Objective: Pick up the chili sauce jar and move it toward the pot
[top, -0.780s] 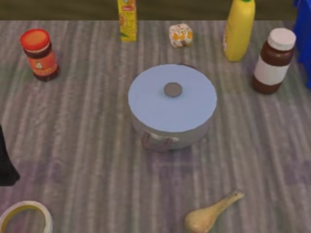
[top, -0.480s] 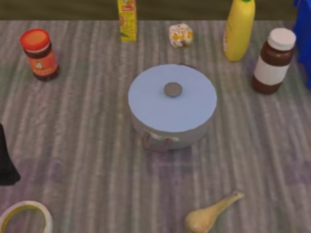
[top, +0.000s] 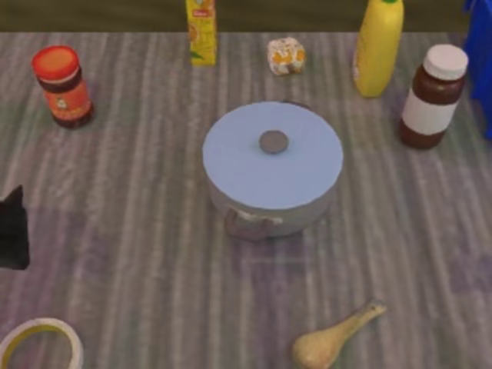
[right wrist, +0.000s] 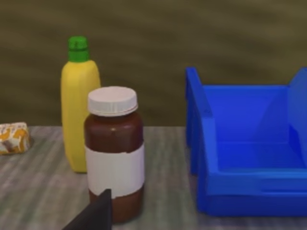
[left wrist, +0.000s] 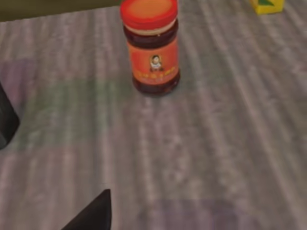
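We count two jars on the worktop (top: 138, 231). The chili sauce jar (top: 63, 86), dark red with a red-orange lid, stands upright at the far left. It is well apart from the pot (top: 300, 219), which sits at the middle. The other jar is the bigger brown jar (top: 432, 96) with a white lid, upright at the far right.

There is one pot, closed by one pale-blue lid (top: 261, 173) with one small grey knob (top: 274, 141). One loop handle (top: 250, 224) shows on its near side.

Along the far edge we count one yellow bottle (top: 377, 46), one juice carton (top: 201, 31) and one small orange-and-white packet (top: 286, 55). One blue bin (right wrist: 249, 158) stands just beside the brown jar at the right edge. At the near edge lie one pale tape ring (top: 46, 324) on the left and one tan drumstick-shaped thing (top: 327, 342) right of the middle.

We have two arms. Our left hand (top: 13, 231) is at the worktop's left edge, nearer than the chili sauce jar and not touching it. In the left wrist view its two fingers (left wrist: 96, 213) stand apart, holding nothing, with the jar ahead of them.

Our right hand (right wrist: 96, 211) does not appear in the top view. Its wrist view faces the brown jar, the yellow bottle and the bin. We cannot tell whether it is apart or together.
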Action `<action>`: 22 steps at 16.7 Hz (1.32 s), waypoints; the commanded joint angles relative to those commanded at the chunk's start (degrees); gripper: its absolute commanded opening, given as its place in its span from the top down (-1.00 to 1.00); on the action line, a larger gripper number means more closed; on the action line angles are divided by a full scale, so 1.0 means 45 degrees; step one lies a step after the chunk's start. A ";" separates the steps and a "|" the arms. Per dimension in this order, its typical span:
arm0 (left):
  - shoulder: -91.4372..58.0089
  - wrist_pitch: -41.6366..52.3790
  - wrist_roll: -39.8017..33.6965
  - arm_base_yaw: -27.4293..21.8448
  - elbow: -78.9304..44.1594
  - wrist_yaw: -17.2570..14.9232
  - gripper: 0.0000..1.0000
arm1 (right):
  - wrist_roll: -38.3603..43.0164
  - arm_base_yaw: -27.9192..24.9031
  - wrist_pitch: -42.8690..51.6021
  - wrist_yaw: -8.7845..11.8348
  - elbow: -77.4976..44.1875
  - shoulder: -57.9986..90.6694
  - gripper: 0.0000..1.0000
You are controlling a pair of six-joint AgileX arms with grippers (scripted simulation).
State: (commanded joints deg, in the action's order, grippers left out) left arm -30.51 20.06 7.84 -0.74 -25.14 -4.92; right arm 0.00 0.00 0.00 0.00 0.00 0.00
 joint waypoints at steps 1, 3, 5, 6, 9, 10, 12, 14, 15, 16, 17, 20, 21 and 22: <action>-0.1071 0.0660 0.0303 -0.0021 -0.1001 -0.0163 -1.00 | 0.0000 0.0000 0.0000 0.0000 0.0000 0.0000 -1.00; -0.3352 0.2023 0.0969 -0.0050 -0.3227 -0.0487 -1.00 | 0.0000 0.0000 0.0000 0.0000 0.0000 0.0000 -1.00; -0.5749 0.3407 0.1692 -0.0060 -0.5668 -0.0799 -1.00 | 0.0000 0.0000 0.0000 0.0000 0.0000 0.0000 -1.00; -0.6986 0.4101 0.2077 -0.0053 -0.6975 -0.0944 -1.00 | 0.0000 0.0000 0.0000 0.0000 0.0000 0.0000 -1.00; -1.0755 0.6162 0.3277 0.0002 -1.1058 -0.1334 -1.00 | 0.0000 0.0000 0.0000 0.0000 0.0000 0.0000 -1.00; -1.2018 0.6833 0.3687 0.0033 -1.2459 -0.1445 -1.00 | 0.0000 0.0000 0.0000 0.0000 0.0000 0.0000 -1.00; -1.4528 0.8145 0.4507 0.0109 -1.5272 -0.1639 -1.00 | 0.0000 0.0000 0.0000 0.0000 0.0000 0.0000 -1.00; -1.6968 0.9388 0.5308 0.0207 -1.8048 -0.1789 -1.00 | 0.0000 0.0000 0.0000 0.0000 0.0000 0.0000 -1.00; -1.8157 0.9986 0.5698 0.0261 -1.9411 -0.1851 -1.00 | 0.0000 0.0000 0.0000 0.0000 0.0000 0.0000 -1.00; -1.9303 1.0553 0.6073 0.0319 -2.0732 -0.1900 -1.00 | 0.0000 0.0000 0.0000 0.0000 0.0000 0.0000 -1.00; -2.0409 1.1097 0.6434 0.0380 -2.2014 -0.1940 -1.00 | 0.0000 0.0000 0.0000 0.0000 0.0000 0.0000 -1.00; -2.3427 1.2562 0.7420 0.0570 -2.5545 -0.2013 -1.00 | 0.0000 0.0000 0.0000 0.0000 0.0000 0.0000 -1.00; -2.4312 1.2987 0.7709 0.0633 -2.6592 -0.2023 -1.00 | 0.0000 0.0000 0.0000 0.0000 0.0000 0.0000 -1.00; -2.5138 1.3382 0.7979 0.0695 -2.7574 -0.2028 -1.00 | 0.0000 0.0000 0.0000 0.0000 0.0000 0.0000 -1.00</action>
State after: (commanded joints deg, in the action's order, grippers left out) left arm -143.63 80.28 43.75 2.39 -149.22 -14.04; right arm 0.00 0.00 0.00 0.00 0.00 0.00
